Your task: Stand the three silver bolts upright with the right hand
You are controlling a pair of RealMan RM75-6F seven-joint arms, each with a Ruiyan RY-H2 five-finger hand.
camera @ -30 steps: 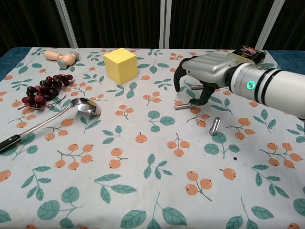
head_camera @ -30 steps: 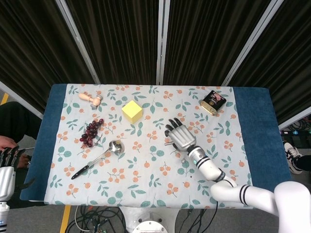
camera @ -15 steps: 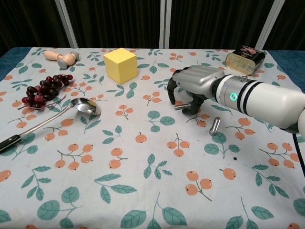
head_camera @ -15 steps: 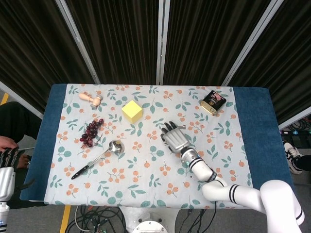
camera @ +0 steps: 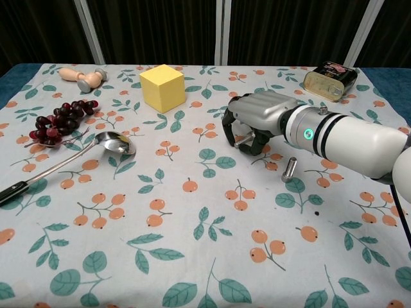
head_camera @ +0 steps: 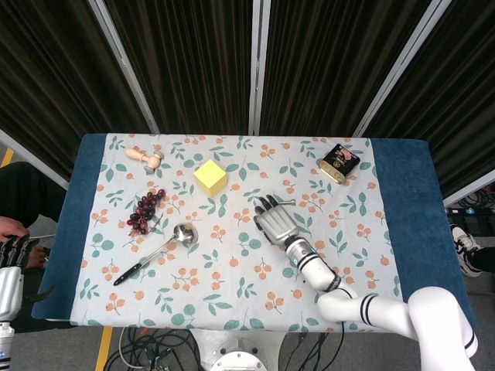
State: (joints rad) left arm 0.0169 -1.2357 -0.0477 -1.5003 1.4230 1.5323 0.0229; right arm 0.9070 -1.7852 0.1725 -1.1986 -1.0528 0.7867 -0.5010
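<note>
Right hand (camera: 257, 122): palm down over the middle of the bench (head_camera: 402, 193), fingers (camera: 230, 128) curled down around a lying bolt; whether they actually pinch it cannot be told from either view.
Bolt under hand (camera: 243, 142): lying flat on the cloth, only one end showing between the curled fingers in the chest view.
Second bolt (camera: 289, 168): standing upright just beside the right forearm, towards the near edge, apart from the hand.
Third bolt (head_camera: 283, 202): lying flat on the far side of the hand, its shaft poking out past the fingers in the head view; hidden in the chest view.
Left hand (head_camera: 11, 255): off the bench, beyond its left edge, fingers pointing up; holds nothing that shows, spread cannot be told.
Yellow cube (camera: 162, 87): far-left of the right hand, well apart.
Grapes (camera: 59, 120): towards the left edge.
Ladle (camera: 77, 157): bowl near the grapes, handle running to the near-left corner.
Wooden piece (camera: 83, 77): near the far-left corner.
Tin (camera: 329, 77): near the far-right corner.
</note>
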